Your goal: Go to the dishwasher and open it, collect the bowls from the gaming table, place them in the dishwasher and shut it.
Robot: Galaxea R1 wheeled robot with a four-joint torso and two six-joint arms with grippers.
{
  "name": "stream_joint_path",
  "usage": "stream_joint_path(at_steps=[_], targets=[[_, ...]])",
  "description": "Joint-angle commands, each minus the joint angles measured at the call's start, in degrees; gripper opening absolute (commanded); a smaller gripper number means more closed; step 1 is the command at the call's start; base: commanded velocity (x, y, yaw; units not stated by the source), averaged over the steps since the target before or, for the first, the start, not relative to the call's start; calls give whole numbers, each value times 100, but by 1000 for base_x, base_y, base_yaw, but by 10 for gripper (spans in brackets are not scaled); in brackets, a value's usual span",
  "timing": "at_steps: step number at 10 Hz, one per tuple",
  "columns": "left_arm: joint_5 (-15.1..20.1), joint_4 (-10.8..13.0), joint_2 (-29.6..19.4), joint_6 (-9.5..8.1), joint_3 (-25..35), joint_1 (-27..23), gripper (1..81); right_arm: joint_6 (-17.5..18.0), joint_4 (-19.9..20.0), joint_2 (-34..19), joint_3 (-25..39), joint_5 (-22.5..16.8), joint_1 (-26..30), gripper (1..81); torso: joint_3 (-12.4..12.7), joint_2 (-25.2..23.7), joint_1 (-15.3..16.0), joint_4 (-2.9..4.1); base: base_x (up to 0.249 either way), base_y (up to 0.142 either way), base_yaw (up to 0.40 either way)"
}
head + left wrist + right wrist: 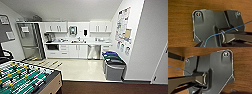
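The dishwasher [94, 51] is the steel-fronted unit under the white counter at the far end of the room, and its door is shut. The gaming table [23, 80], with a green field and rods carrying yellow and dark figures, fills the near left corner of the head view. The bowls are out of view. Both wrist views look down past the robot's dark plates onto a brown, wood-grained surface [179, 25].
Grey bins [113, 66] with blue and green lids stand against the right wall. A tall steel fridge [29, 40] is at the back left. Yellow and black handles of the gaming table's rods stick out above the pale floor [80, 68]. Brown carpet [105, 87] runs across the foreground.
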Motion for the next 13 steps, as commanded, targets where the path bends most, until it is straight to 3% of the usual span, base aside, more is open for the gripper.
stream_joint_path(at_steps=[1,13], targets=[[310,-38,-113,35,-71,-354,811,29,33,-101,-74,-307,310,811,0,0,0,0,145,0,0],[310,-20,-69,44,-62,-354,811,11,-11,-21,-30,-315,310,811,0,0,0,0,178,0,0]])
